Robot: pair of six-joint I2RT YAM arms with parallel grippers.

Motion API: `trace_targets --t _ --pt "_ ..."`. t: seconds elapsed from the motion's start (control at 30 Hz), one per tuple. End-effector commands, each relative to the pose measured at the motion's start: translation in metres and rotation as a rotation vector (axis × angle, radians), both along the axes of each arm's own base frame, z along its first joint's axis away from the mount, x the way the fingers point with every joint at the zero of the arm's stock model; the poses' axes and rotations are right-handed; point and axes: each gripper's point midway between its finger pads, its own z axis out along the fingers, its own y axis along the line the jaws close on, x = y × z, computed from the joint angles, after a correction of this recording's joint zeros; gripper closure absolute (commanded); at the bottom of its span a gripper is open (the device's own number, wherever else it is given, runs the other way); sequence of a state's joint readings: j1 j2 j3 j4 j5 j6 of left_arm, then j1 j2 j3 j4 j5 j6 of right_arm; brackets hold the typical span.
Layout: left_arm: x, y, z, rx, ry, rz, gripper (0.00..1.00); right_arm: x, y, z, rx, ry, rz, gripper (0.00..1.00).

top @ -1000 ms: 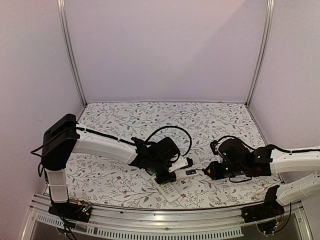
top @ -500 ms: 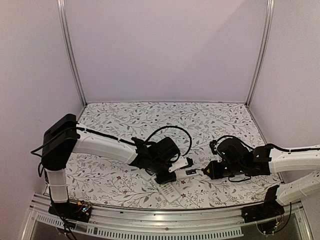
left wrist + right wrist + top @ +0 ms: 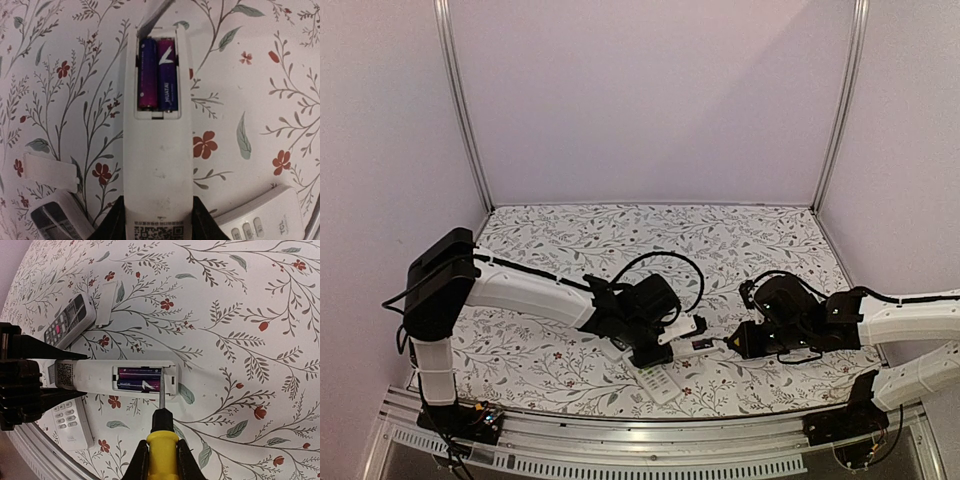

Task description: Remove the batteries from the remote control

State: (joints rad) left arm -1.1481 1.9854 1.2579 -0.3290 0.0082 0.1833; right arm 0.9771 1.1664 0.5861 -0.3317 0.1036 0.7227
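Mid-table, left gripper [image 3: 157, 225] clamps white plastic remote [image 3: 157, 165] steady for prying; right gripper [image 3: 161, 464] clenches yellow-handled pick [image 3: 161, 442], seemingly touching purple cylindrical batteries [image 3: 158, 75].

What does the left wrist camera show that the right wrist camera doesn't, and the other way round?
Only the left wrist view: readable lettering on one of the batteries.
Only the right wrist view: the tool's yellow handle gripped in the right pincer.
Both: the white remote held by the left pincer, its back open with two batteries side by side inside. Both also show the loose cover, a white remote with a dark screen and a white keypad remote.
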Motion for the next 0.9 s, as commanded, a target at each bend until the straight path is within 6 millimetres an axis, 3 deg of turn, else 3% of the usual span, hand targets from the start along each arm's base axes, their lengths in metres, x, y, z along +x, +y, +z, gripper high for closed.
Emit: trace_targets --t 0.0,0.87 --pt "-0.0081 0.0118 -0.0227 0.093 0.003 -0.014 1.00 -0.0010 -0.0053 0.0027 -0.024 0.001 -0.017 1.00" --pt "-0.0071 0.0123 -0.0239 0.099 -0.001 -0.013 1.00 -0.0023 -0.0076 -0.0001 -0.039 0.010 -0.016 1.00"
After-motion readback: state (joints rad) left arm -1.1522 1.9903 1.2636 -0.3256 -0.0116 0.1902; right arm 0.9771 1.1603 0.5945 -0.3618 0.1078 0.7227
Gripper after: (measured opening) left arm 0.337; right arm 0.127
